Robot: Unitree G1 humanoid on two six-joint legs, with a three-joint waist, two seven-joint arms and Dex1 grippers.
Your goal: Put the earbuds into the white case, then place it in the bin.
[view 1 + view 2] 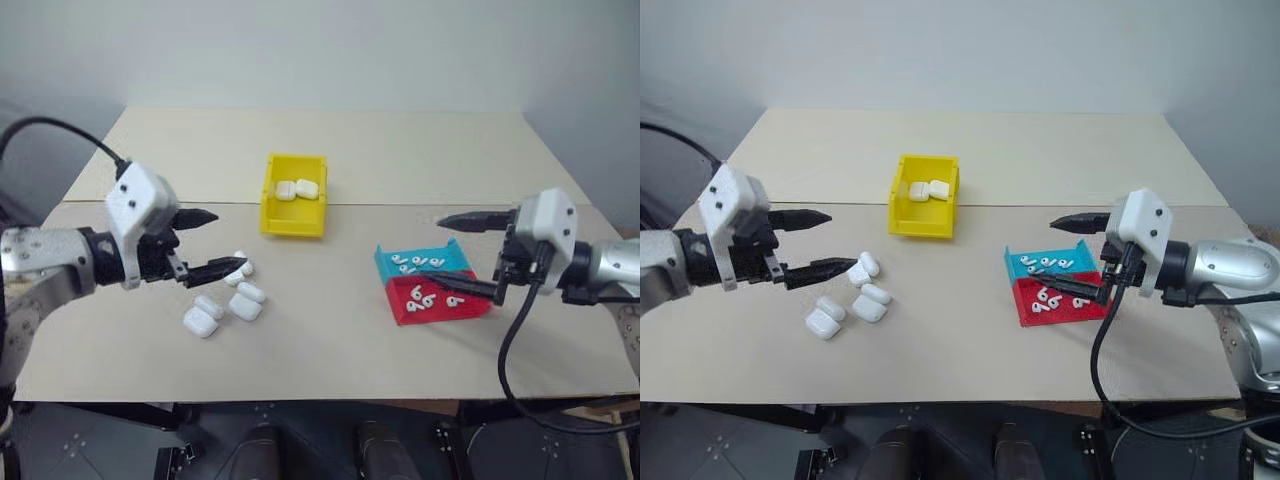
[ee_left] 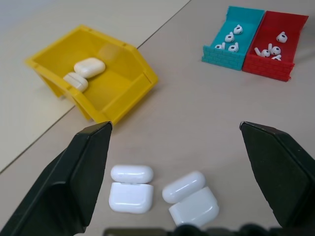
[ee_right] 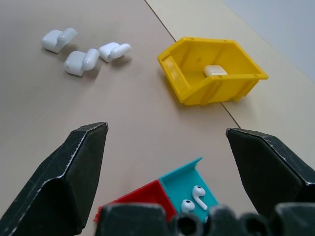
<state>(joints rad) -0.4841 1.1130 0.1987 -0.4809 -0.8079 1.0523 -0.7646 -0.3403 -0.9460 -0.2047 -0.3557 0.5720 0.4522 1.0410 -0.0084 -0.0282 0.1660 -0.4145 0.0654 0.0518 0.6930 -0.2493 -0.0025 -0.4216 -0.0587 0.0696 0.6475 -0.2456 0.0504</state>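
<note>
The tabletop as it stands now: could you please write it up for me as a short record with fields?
surface: beige table
bin: yellow, centre back, two closed white cases inside
loose cases: three open white cases on the table under the left gripper
earbuds: white earbuds lying in the cyan tray and the red tray
left gripper: open, empty, above the loose cases
right gripper: open, empty, above the trays
</note>
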